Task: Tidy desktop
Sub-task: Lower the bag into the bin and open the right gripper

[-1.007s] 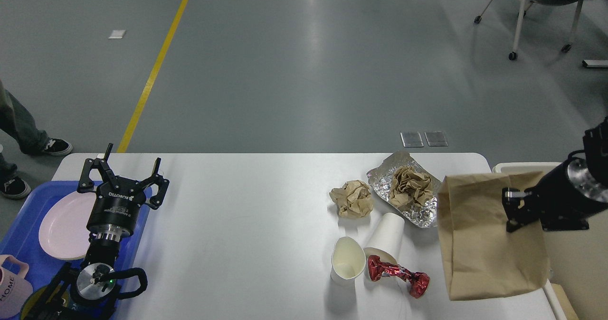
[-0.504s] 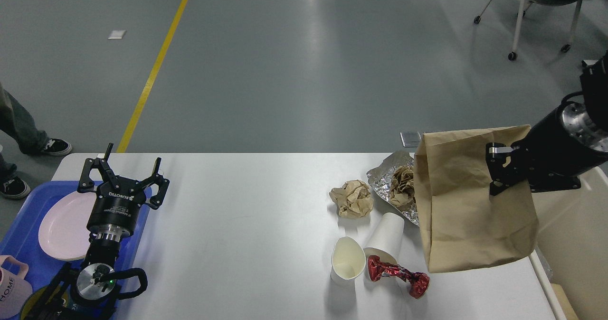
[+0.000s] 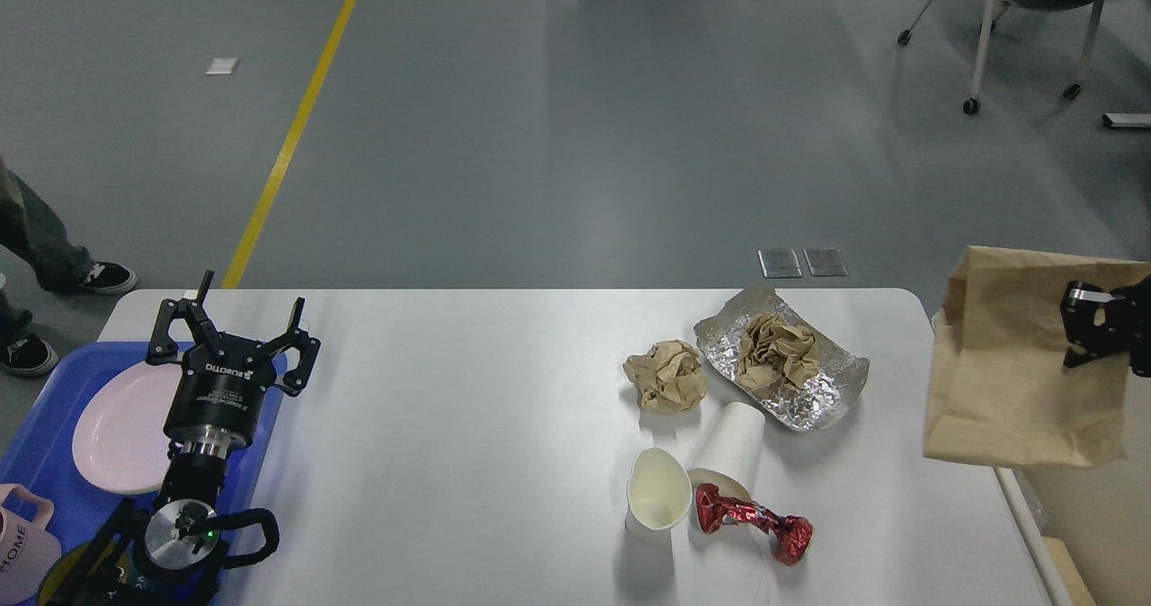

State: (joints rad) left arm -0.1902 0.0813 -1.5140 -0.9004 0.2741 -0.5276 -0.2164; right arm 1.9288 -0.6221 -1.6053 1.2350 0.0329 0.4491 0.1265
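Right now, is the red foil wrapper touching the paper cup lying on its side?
Touching. In the head view, the red foil wrapper has one end lying against the rim of the tipped paper cup, with no desktop showing between them.

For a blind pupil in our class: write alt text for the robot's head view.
The right claw holds a brown bag past the white desktop's right edge. Paper wads, foil, two cups and a red wrapper remain; the open left claw hangs over a blue tray.

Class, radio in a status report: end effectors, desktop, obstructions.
Left end effector open, over blue tray. Right end effector shut on paper bag, off desktop. Cups, wrappers, foil remain. Nothing blocking.
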